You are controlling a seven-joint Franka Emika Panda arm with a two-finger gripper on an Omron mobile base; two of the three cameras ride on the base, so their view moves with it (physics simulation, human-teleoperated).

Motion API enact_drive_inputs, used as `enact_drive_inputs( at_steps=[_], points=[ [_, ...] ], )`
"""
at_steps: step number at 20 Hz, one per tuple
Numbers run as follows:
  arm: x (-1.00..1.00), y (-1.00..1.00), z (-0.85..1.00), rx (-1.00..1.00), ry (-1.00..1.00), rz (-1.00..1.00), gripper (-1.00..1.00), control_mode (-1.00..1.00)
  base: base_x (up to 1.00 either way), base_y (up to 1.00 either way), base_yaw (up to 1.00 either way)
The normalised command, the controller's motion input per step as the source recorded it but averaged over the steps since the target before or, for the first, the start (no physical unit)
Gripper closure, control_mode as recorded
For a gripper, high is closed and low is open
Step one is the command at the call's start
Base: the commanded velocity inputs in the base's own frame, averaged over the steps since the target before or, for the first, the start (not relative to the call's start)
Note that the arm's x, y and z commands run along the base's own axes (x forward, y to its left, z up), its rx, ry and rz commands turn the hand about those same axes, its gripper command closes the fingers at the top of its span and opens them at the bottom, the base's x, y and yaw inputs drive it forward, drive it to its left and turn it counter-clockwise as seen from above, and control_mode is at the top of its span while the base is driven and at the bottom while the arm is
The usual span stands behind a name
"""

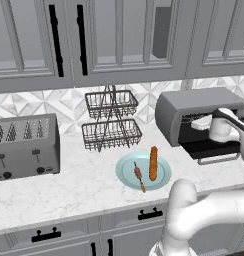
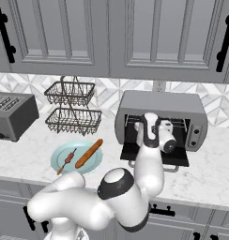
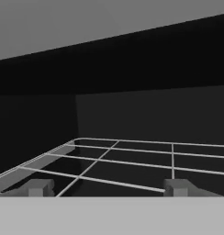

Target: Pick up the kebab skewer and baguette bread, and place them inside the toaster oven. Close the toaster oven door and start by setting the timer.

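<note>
Kebab skewer (image 1: 139, 176) and baguette (image 1: 153, 163) on plate (image 1: 125, 172), left of toaster oven (image 1: 194, 107).

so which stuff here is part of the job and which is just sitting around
Part of the job:
- kebab skewer
- baguette
- toaster oven, door down
- tool, open, at the oven rack

Just sitting around:
- teal plate
- slot toaster
- wire basket stand

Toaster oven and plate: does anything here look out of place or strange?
Nothing is spilled or damaged. One oddity: the open gripper reaches empty into the toaster oven, while the kebab skewer and baguette lie on the plate.
</note>
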Motion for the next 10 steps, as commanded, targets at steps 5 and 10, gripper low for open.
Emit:
enact_drive_inputs(
  at_steps=[5,10],
  points=[
    [0.09,-0.04,-0.39,0.0,0.04,0.0,-1.0,-1.0,0.0,0.0,0.0],
    [-0.26,-0.11,-0.72,0.0,0.17,0.0,-1.0,-1.0,0.0,0.0,0.0]
  ],
)
